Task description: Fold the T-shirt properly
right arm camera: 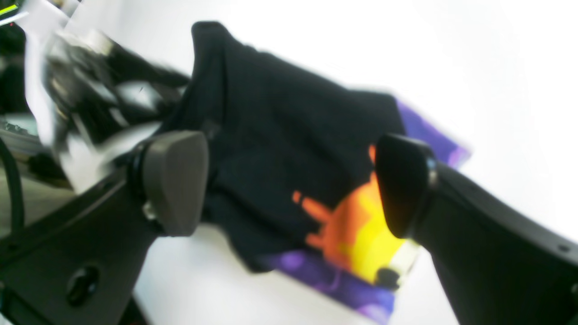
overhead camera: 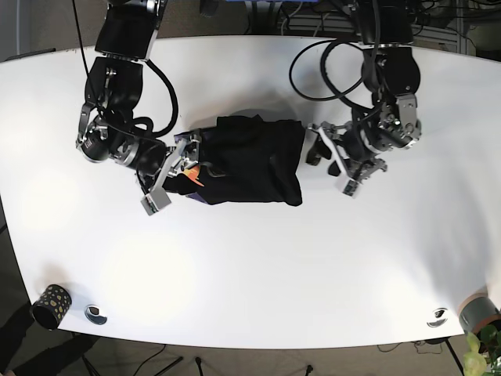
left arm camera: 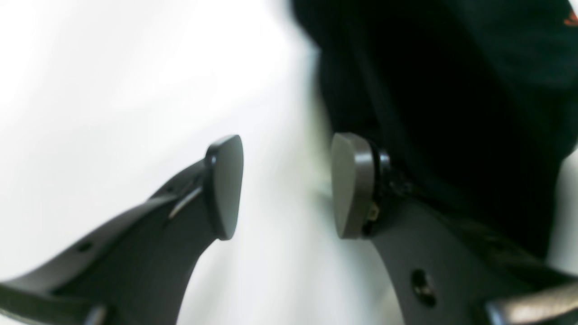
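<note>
Both arms low over counter (overhead camera: 250, 266), flanking folded T-shirt (overhead camera: 254, 160); left gripper (overhead camera: 333, 160) and right gripper (overhead camera: 174, 178) jaws apart, empty.

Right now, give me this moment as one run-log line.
T-shirt: folded bundle mid-table, print showing at one end | left gripper: open, empty, beside shirt edge | right gripper: open, empty, above print end | no grasp
</note>
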